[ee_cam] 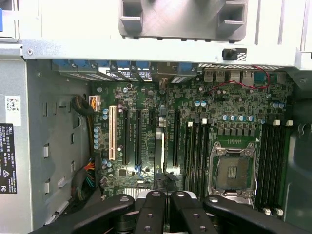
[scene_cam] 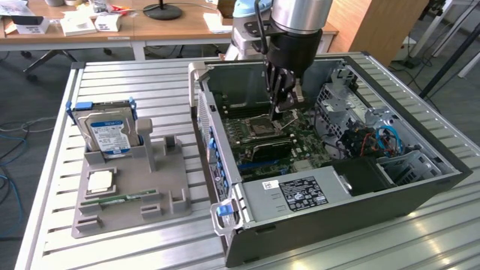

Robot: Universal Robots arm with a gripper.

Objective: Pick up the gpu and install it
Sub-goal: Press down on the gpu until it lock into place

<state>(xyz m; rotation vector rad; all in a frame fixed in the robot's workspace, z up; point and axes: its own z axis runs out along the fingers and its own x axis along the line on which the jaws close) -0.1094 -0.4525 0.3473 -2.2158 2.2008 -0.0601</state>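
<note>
The arm stood over the open computer case [scene_cam: 341,216] on the slatted worktop [scene_cam: 112,76], its pincer [scene_cam: 282,111] lowered inside the case above the motherboard [scene_cam: 279,143]. The pincer was drawn narrow, and in the exterior view a thin dark card, which I took for the gpu [scene_cam: 295,97], stood upright on the motherboard, with nothing between the fingers. In the wrist view the black fingers [ee_cam: 152,209] lay close together, and a pale thin strip below them read as the gpu [ee_cam: 158,153] seen edge-on, standing in its slot on the motherboard [ee_cam: 229,112] between the long expansion slots [ee_cam: 126,141] and the memory slots [ee_cam: 195,151]. The risk, as I judged it, lay in alignment. The card already stood in a slot and the pincer was empty, so a push down beside the card could land the fingers on bare board or small capacitors and bend or scrape them. The open CPU socket [ee_cam: 233,174] lay near, and a sideways slip could strike its pins. The bracket could also catch the case's rear wall and tilt the card in its slot. On the grey fixture [scene_cam: 131,180] well apart to the exterior view's left, the hard drive [scene_cam: 109,132] and the green memory stick [scene_cam: 123,198] sat unheld.
</note>
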